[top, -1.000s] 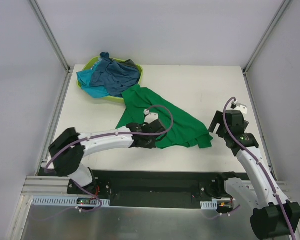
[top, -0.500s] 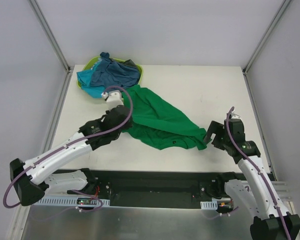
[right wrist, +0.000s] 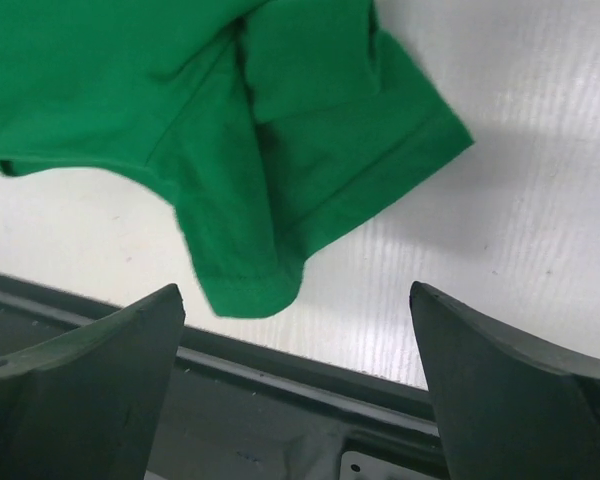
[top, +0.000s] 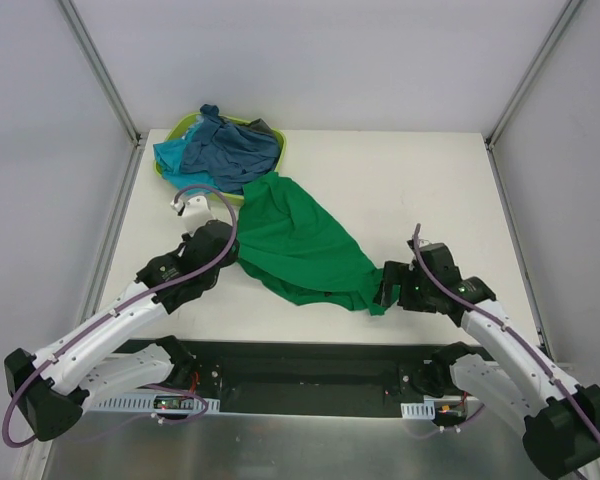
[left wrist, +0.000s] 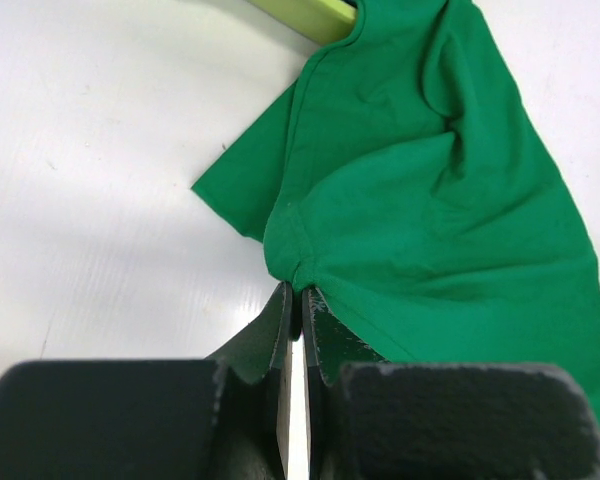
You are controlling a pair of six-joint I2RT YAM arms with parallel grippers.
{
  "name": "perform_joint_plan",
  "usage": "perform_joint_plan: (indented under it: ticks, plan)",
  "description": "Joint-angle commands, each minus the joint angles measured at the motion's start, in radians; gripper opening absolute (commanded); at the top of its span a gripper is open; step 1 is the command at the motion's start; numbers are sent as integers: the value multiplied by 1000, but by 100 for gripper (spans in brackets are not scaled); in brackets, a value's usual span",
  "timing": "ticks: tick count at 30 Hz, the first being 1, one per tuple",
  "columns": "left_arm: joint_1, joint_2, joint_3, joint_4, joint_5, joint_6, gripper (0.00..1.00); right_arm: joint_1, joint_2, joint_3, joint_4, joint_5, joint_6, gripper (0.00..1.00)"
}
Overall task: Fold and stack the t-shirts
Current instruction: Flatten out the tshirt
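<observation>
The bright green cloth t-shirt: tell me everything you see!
The bright green cloth t-shirt looks soft and plain, with short sleeves, lying unfolded and wrinkly on the white table. Its far end reaches the lime-green plastic basket. The left claw is shut, pinching its edge beside one sleeve. The right claw hangs open over its near end, not gripping.

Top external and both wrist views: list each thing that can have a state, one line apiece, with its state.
basket: upright on the table, full of cloth.
other t-shirts: unfolded, heaped in the basket.
green t-shirt: unfolded, rumpled, lying on the table, far end touching the basket.
left gripper: fingers shut on the green t-shirt's edge.
right gripper: fingers wide open, holding nothing, over the green t-shirt's near corner.
</observation>
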Motion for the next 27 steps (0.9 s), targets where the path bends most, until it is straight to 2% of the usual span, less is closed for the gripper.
perform_joint_plan:
  ticks: [1,8,17,21,24,27]
  plan:
    - [14,-14,-16,-11,-24,-6,0,16,53,19,24,184,70,97]
    - [14,-23,-30,-17,-13,-9,0,10,122,56,27,376,113,96]
    - [15,-14,-38,-17,-16,-3,0,10,367,139,100,371,90,99]
    - [14,-19,-39,-17,-14,3,0,8,464,165,120,362,90,90]
    - [17,-17,-41,-17,-14,5,0,10,527,166,145,330,92,75]
    - [15,-22,-43,-17,-16,6,0,8,576,162,169,295,101,67]
